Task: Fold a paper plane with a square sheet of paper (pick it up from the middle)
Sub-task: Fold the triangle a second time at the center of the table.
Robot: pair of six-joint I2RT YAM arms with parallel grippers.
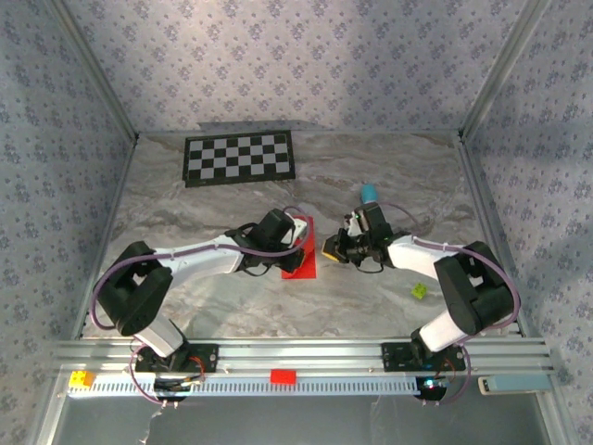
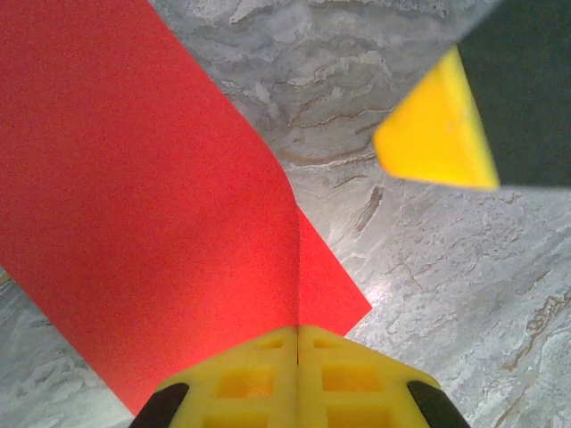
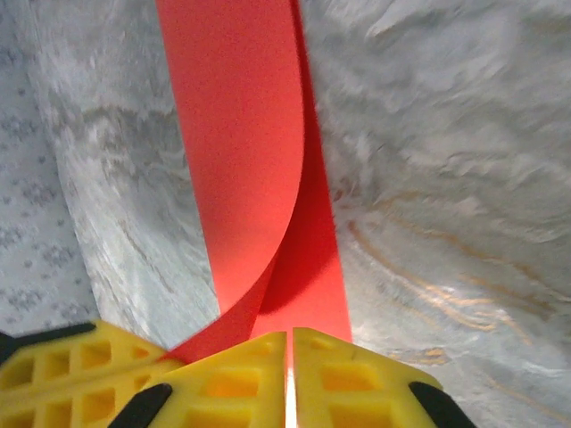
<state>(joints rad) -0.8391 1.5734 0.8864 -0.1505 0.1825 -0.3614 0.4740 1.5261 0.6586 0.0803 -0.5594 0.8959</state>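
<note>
**A:** Where is the square sheet of paper (image 1: 302,260)?

**B:** Near the middle of the bench (image 1: 213,297), between the two arms and well in front of the checkerboard (image 1: 241,158). Part of it lies flat on the marble, and another part curls up and over that.

**A:** And the left pincer (image 2: 297,334)?

**B:** Its yellow fingers are pressed together with the red sheet caught in the seam, where the raised flap meets the flat part.

**A:** The right pincer (image 3: 290,343)?

**B:** Also closed, with only a hairline between the jaws. In its own camera the red strip runs right up to its tips, but I cannot tell whether any paper is pinched. In the left wrist view, one of its yellow fingertips sits over bare marble beside the sheet's edge.

**A:** Anything close by?

**B:** A teal stick (image 1: 369,192) lies behind the right pincer, apart from the paper.
</note>
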